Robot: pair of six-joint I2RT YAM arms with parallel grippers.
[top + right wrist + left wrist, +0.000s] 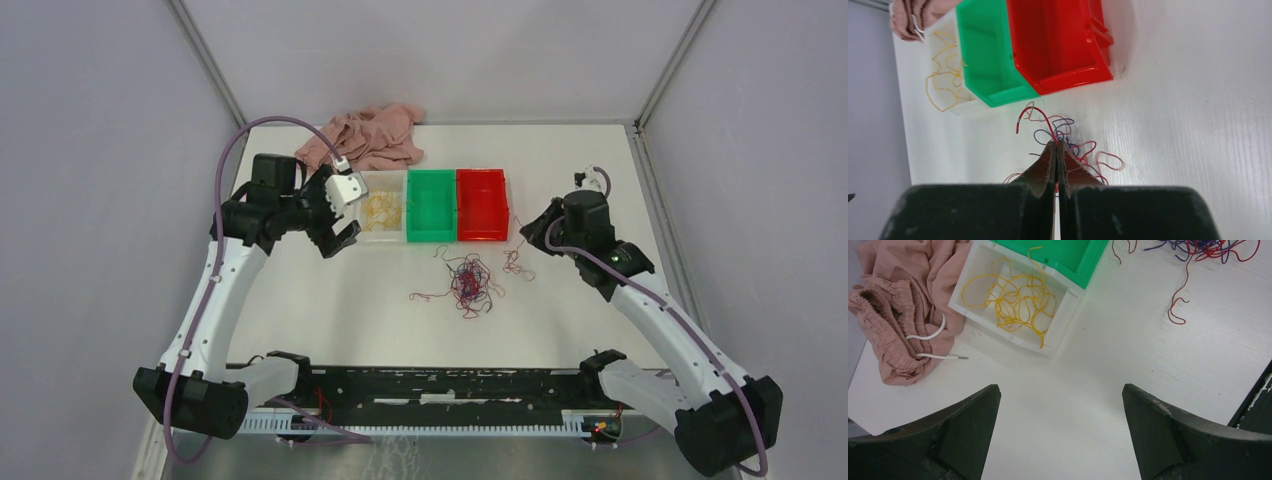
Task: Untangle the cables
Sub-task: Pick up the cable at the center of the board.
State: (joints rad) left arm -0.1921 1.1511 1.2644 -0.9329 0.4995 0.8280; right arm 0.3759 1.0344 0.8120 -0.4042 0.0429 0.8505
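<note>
Wrist view alone shows right hand (1057,145) pinching red cable (1043,116).

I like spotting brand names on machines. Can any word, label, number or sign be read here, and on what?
None can be read. The red bin, green bin, pink cloth and cables show no lettering. Pale marks on the black rail at the near edge are too small to make out.

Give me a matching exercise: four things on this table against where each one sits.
1 yellow cables
2 red and purple tangle
3 green bin
4 pink garment

A between the white bin and the red bin
B far edge of the table, behind the white bin
C bare table before the bins
D inside the white bin

Pairs: 1-D, 2-C, 3-A, 4-B
</note>
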